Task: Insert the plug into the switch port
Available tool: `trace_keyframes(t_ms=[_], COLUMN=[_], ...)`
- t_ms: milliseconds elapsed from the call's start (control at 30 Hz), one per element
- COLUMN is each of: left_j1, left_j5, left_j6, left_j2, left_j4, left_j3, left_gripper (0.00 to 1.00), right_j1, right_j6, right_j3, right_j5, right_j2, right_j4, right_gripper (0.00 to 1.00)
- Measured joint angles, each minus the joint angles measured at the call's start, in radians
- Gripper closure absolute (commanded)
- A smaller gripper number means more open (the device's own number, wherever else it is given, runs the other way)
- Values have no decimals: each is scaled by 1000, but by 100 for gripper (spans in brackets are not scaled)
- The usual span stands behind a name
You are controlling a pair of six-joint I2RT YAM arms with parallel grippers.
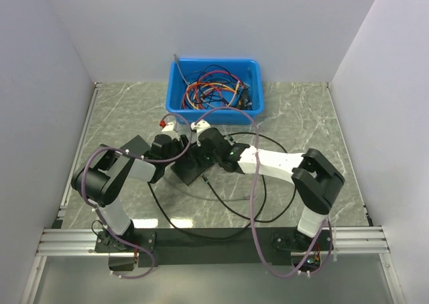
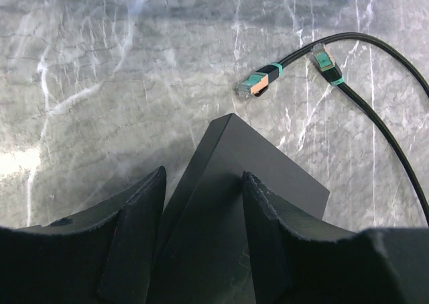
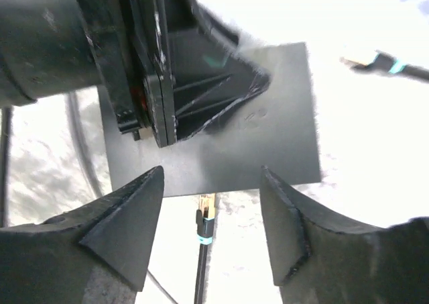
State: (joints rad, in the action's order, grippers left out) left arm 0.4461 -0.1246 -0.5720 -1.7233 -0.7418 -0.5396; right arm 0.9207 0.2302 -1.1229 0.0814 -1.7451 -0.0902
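Note:
The black switch (image 1: 190,170) lies flat on the marble table, between the two arms. My left gripper (image 2: 204,176) is open, its fingers spread over the switch's (image 2: 255,176) corner and resting on or just above its top. My right gripper (image 3: 211,176) is open over the switch's (image 3: 268,129) near edge. A plug (image 3: 205,217) with a teal band on a black cable lies between its fingers, its tip at that edge. Whether it sits in a port is hidden. Two more teal plugs (image 2: 253,84) (image 2: 324,59) lie on the table beyond the switch.
A blue bin (image 1: 214,86) full of coloured cables stands at the back centre. A black cable (image 1: 258,207) loops across the table in front of the right arm. White walls close in the back and both sides.

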Motion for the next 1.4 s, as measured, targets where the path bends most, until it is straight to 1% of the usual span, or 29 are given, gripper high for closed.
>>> trace_keyframes(t_ms=[100,233,400,567,767,967,1100,1400], left_j1=[0,1,-4,-31,-65,-66,-67,-67], left_j5=[-1,5,16,21,61,98,105,108], left_j6=[-8,-12,-13,-24,-55,-76,-79,-79], left_j2=[10,30,57,93,161,263,276,277], left_j4=[31,90,142,188,239,267,270,277], left_j3=[-7,-21,-24,-14,27,90,95,102], left_gripper=[43,40,37,36,36,36,37,37], right_j1=[7,37,69,72,84,116,129,134], right_j6=[6,14,38,58,65,63,60,47], right_j3=[23,84,215,260,263,258,251,180], right_j5=[35,72,77,79,91,117,131,162], right_j2=[40,77,163,200,181,122,91,19], right_j4=[27,41,43,48,60,67,59,37], right_gripper=[40,42,46,53,57,60,62,63])
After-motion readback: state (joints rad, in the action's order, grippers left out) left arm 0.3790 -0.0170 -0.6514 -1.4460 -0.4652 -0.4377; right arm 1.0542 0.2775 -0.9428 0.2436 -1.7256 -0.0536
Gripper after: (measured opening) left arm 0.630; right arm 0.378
